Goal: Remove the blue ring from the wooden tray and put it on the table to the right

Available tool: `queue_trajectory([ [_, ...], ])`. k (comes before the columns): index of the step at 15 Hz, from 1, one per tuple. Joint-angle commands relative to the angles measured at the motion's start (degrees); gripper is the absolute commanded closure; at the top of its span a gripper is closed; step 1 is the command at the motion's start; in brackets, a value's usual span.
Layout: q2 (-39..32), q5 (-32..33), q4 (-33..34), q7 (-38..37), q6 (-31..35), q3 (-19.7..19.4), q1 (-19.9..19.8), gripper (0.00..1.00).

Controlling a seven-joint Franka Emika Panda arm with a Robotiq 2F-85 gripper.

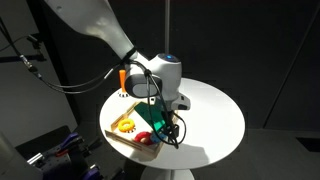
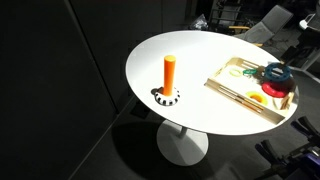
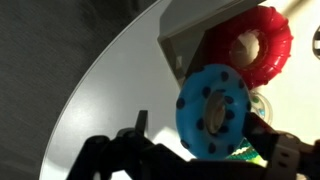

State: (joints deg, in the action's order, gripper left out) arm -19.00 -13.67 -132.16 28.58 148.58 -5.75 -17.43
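The blue ring [image 3: 213, 110], dotted with dark spots, fills the wrist view between my gripper's [image 3: 200, 128] dark fingers. It looks large and close, raised above the corner of the wooden tray [image 3: 180, 45]. The fingers are almost fully open. In an exterior view the gripper [image 1: 165, 120] hangs low over the tray [image 1: 115, 133]. In an exterior view the ring [image 2: 275, 72] shows over the tray [image 2: 225, 88].
A red ring [image 3: 255, 45] and a yellow ring [image 1: 125, 125] lie in the tray. An orange peg [image 2: 170, 72] stands upright on a checkered base on the round white table [image 2: 190, 50]. The table's edge curves close by [image 3: 90, 90]. The surroundings are dark.
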Motion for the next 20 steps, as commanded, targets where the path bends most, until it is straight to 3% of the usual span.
queue_trajectory([
  [1, -2.2, -0.7, 2.5, 1.7, 0.1, 1.9, -2.0, 0.34],
  [8, -1.6, -0.7, 3.2, 1.3, -0.3, 2.7, -2.8, 0.9],
  [13, 0.9, -2.2, 3.1, 1.9, -0.2, 3.1, -3.7, 0.9],
  [20, -0.3, -1.2, 6.4, -0.8, -0.3, 0.3, -4.7, 0.9],
])
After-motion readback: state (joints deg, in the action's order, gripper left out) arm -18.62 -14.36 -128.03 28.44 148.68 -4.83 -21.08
